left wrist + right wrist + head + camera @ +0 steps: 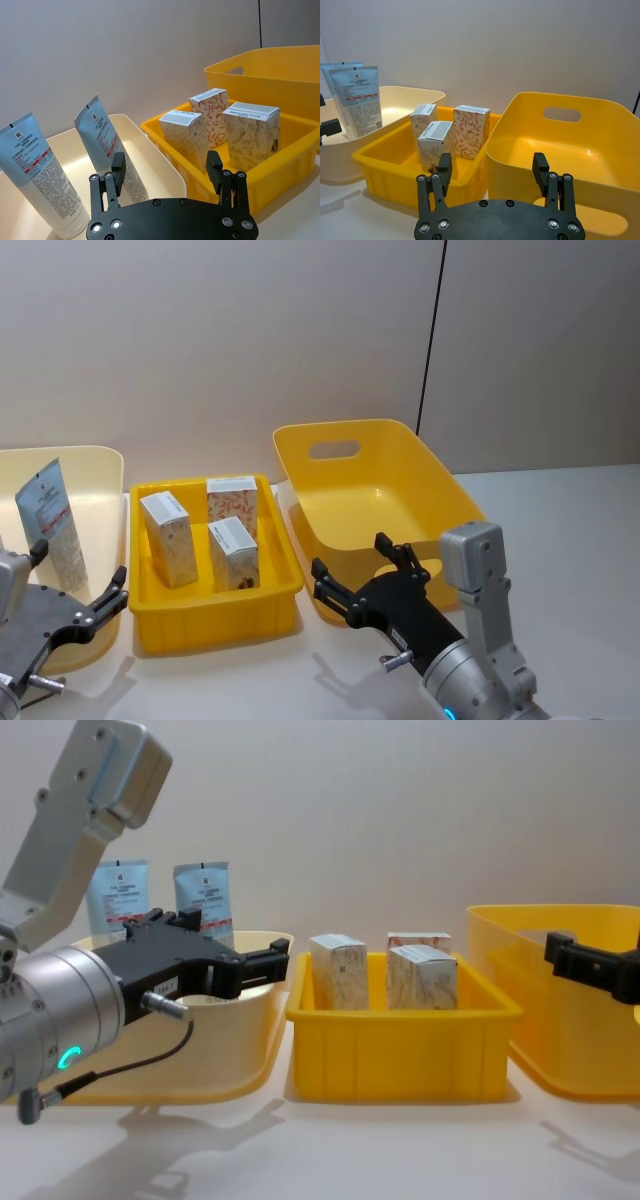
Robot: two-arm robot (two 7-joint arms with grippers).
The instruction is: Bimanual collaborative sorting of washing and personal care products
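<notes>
— Where does everything sit, biggest first?

— The big yellow bin (400,455) stands on the robot's right, with no product in it that I can see. The cream bin (100,455) is on the left, with two squeeze tubes (40,175) standing on end inside it, light-blue ends up. Between them, the small yellow bin (215,618) holds three cartons (232,505), upright and close together.

— What could go wrong from here?

— I'd start with the bins. Both arms hang low in front of them, so a forward reach that comes in too low could strike a rim and shove a bin across the table (400,1150). The tubes come next. They are tall and narrow-footed, so one would likely topple if a finger clipped it while closing on its neighbour. The cartons look light and stand near one another, so a jaw dropping between them might knock one flat or pinch two at once. And if both arms head for the middle bin, they could crowd each other.

— And the arms' pose?

— The left arm reaches forward with the left gripper (166,161) at the cream bin's near side. Its fingers are spread wide and hold nothing. The right gripper (352,556) hovers before the gap between the two yellow bins, pointing toward them. It is likewise spread wide with nothing in it.
</notes>
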